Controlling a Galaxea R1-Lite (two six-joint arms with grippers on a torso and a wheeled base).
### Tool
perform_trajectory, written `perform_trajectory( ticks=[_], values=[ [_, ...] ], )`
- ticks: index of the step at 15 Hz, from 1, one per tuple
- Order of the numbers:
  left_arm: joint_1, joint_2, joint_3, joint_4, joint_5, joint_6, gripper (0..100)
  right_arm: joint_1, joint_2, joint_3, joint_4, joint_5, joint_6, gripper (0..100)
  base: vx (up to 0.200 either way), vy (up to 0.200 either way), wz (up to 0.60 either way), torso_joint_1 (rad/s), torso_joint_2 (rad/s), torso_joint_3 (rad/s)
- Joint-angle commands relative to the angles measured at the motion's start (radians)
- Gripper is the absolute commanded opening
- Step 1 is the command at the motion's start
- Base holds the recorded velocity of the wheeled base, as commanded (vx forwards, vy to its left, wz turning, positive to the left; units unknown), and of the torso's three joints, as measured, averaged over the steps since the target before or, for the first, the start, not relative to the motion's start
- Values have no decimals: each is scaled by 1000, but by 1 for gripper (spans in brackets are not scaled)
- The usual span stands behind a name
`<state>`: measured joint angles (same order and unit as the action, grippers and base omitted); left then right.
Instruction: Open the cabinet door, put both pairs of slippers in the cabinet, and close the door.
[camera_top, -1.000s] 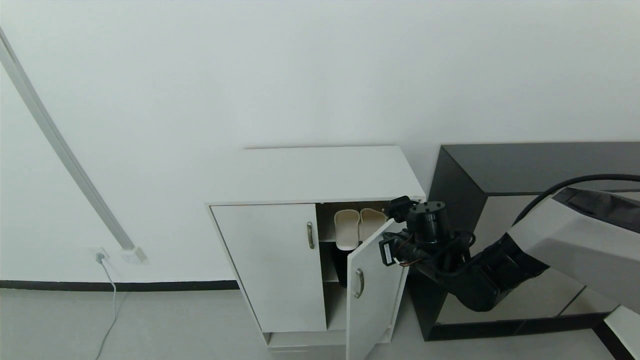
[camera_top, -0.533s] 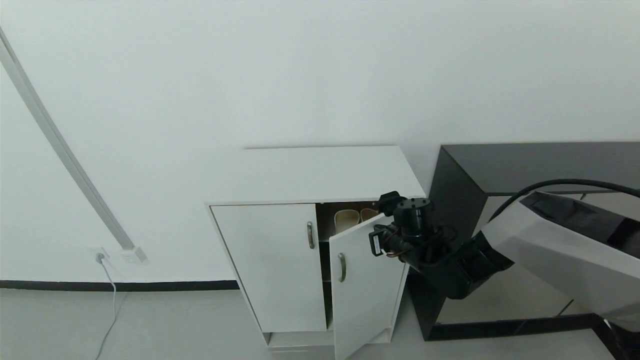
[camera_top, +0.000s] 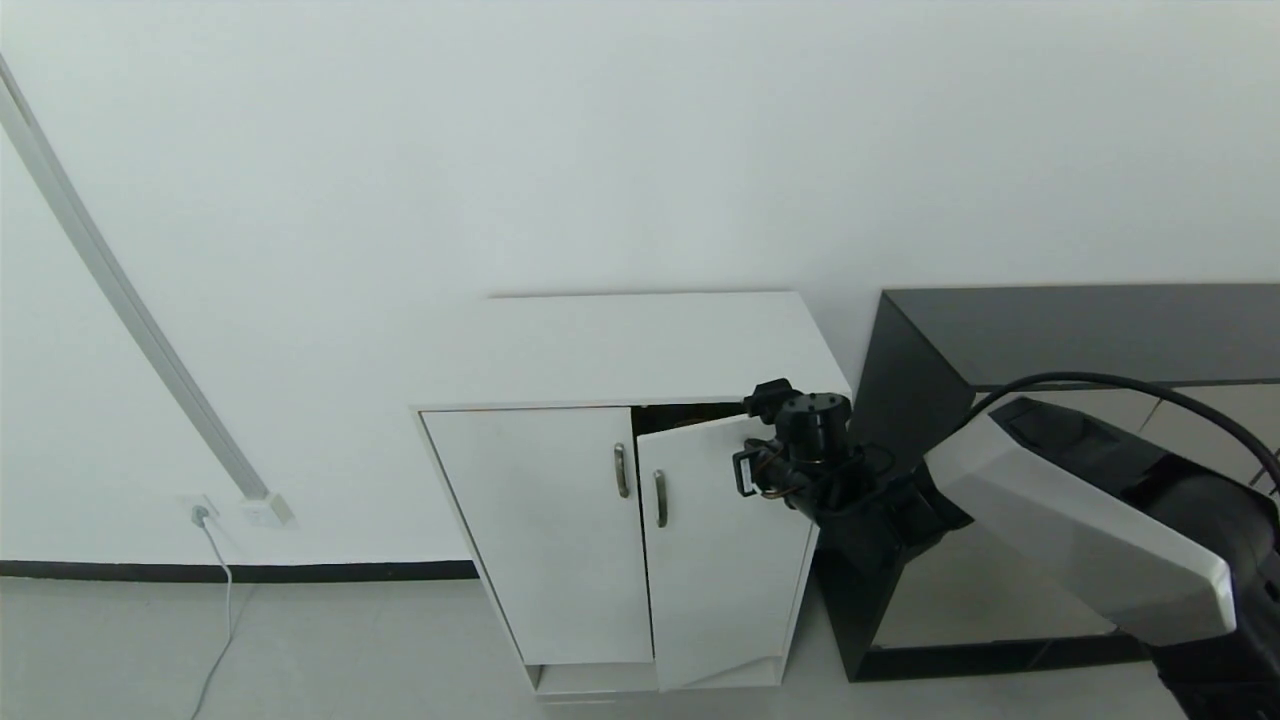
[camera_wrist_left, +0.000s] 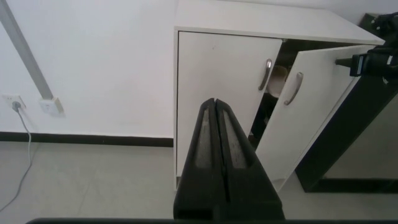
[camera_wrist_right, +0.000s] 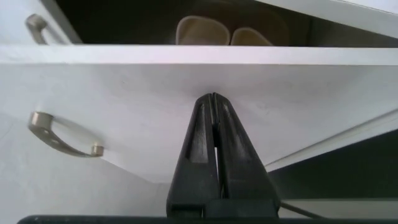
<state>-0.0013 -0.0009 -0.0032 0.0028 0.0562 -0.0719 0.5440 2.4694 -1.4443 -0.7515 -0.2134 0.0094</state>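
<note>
While the cabinet door (camera_top: 722, 540) stands ajar, right tool (camera_wrist_right: 214, 97) and left tool (camera_wrist_left: 215, 102) are pressed together, the right touching the door's front.

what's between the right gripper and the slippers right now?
The right door. In the right wrist view the shut right gripper has its tip at the door's outer face; the slippers sit behind it, visible over its top edge.

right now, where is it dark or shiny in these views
Head view: even light, dark slit above the right door, black unit has a glossy, reflective front. Right wrist view: slippers sit in dim shade. Left wrist view: cabinet interior in shadow.
</note>
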Motion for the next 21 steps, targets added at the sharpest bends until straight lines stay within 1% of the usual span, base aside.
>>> perform_trajectory(
  ticks=[1,3,8,21],
  values=[
    [1,1,0,0,2,0,0,-9,39,-44,12,0,0,0,0,0,0,0,0,0],
    [0,1,0,0,2,0,0,-16,49,-79,29,0,0,0,0,0,0,0,0,0],
    [0,1,0,0,2,0,0,-29,65,-113,49,0,-2,0,0,0,0,0,0,0],
    [0,1,0,0,2,-2,0,-41,86,-140,52,0,-2,0,0,0,0,0,0,0]
  ],
)
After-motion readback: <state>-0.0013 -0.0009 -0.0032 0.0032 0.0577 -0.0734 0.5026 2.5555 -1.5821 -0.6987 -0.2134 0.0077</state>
